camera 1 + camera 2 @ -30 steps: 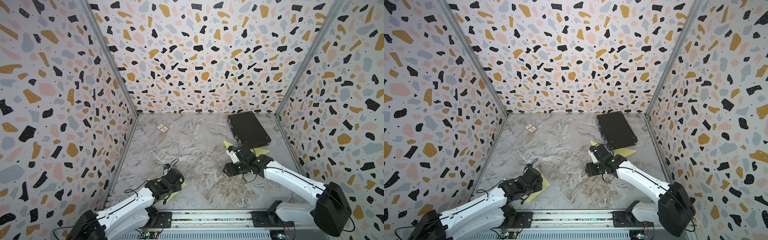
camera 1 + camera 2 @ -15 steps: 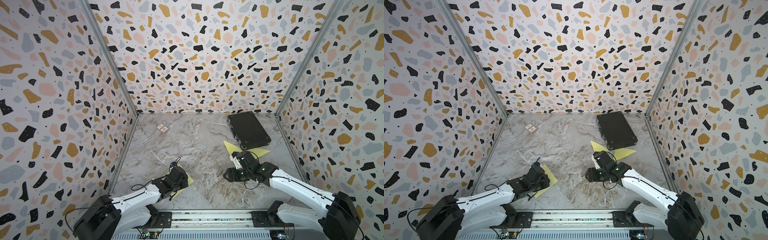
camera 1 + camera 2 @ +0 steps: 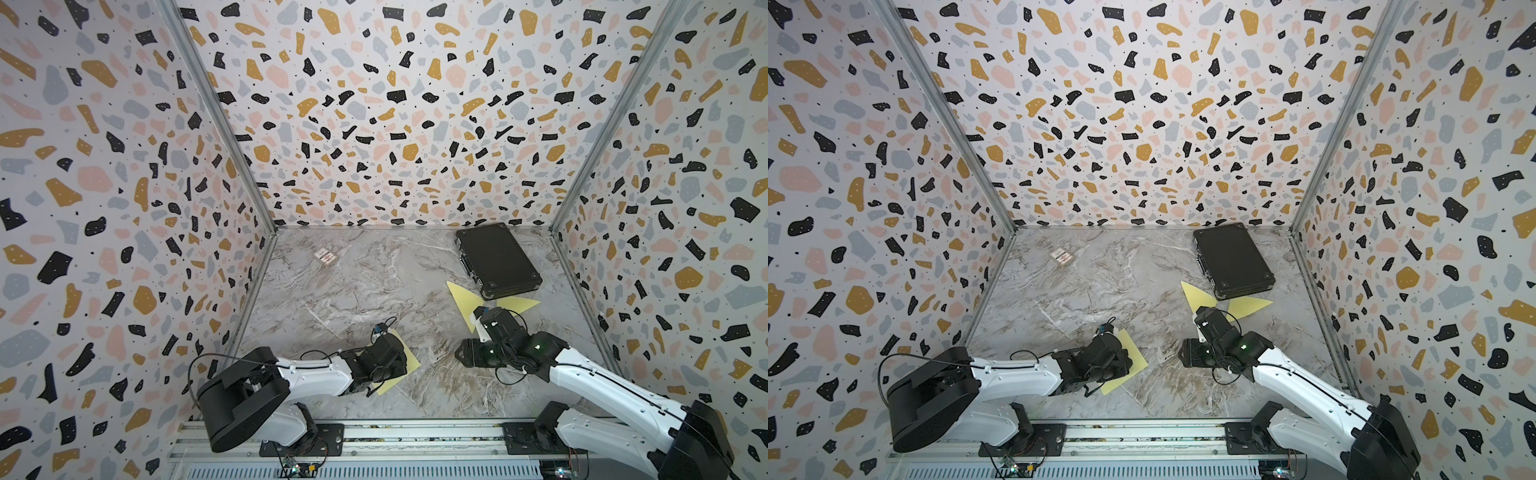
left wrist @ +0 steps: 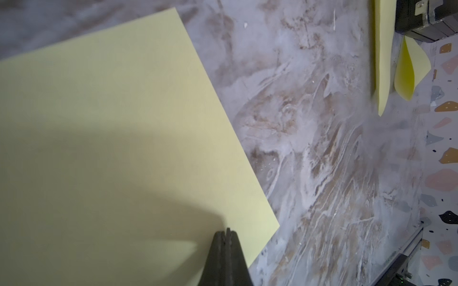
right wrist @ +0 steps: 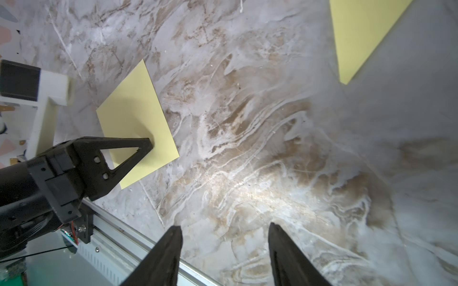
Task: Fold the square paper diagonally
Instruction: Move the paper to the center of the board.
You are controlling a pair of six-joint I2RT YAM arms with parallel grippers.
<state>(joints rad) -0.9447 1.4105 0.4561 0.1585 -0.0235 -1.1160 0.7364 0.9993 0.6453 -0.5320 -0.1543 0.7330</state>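
Left hand [image 4: 228, 234] has just shut on nothing, tips down on the paper [image 4: 111, 123] near one corner. Paper lies flat and unfolded on the counter [image 3: 353, 291], well apart from the case [image 3: 496, 259]. Right hand [image 5: 224, 225], open and empty, has turned away from the case. Probably pinning; fold not begun.

In both top views we look from high above the front rail [image 3: 415, 434], facing the back wall [image 3: 395, 124]; the marble floor [image 3: 365, 291] lies far off in the lower middle of the frame. The two differ only by a small sideways shift. Our left wrist camera sits very near the square paper [image 4: 111, 136], looking low along the floor towards the other yellow sheets [image 4: 381, 62]. Our right wrist camera hangs higher, tilted down across the floor; it shares that paper, the left gripper [image 5: 148, 146] and one of those sheets.
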